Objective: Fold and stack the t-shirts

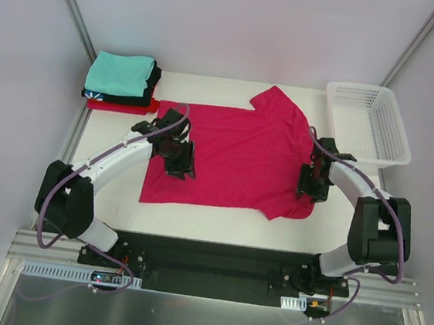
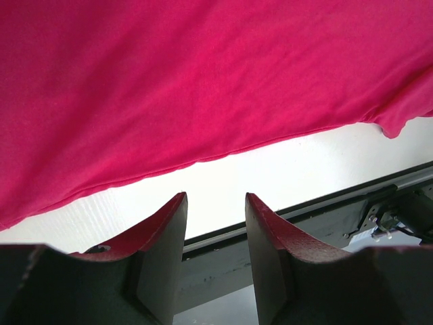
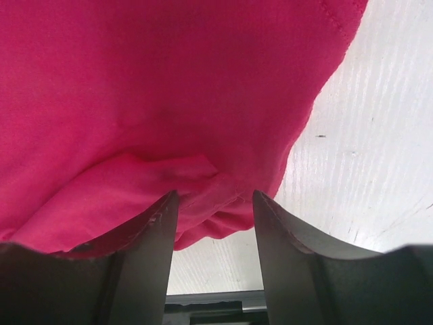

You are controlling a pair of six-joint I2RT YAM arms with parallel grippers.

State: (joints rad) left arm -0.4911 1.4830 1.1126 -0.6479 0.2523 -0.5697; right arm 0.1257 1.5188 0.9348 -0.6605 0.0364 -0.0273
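White table [image 1: 195, 218] under crimson-pink t-shirt [image 1: 236, 161], grey walls [image 1: 239, 25]

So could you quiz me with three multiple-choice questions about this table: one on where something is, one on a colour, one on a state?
1. Where is the white basket?
A. far right
B. far left
C. near edge, middle

2. What colour tops the folded stack?
A. black
B. teal
C. yellow

3. How does the crimson-pink t-shirt lie?
A. folded small
B. inside the basket
C. spread flat on the table

Answers: A, it sits at the far right corner; B, a teal shirt lies uppermost; C, it is spread between the two arms.
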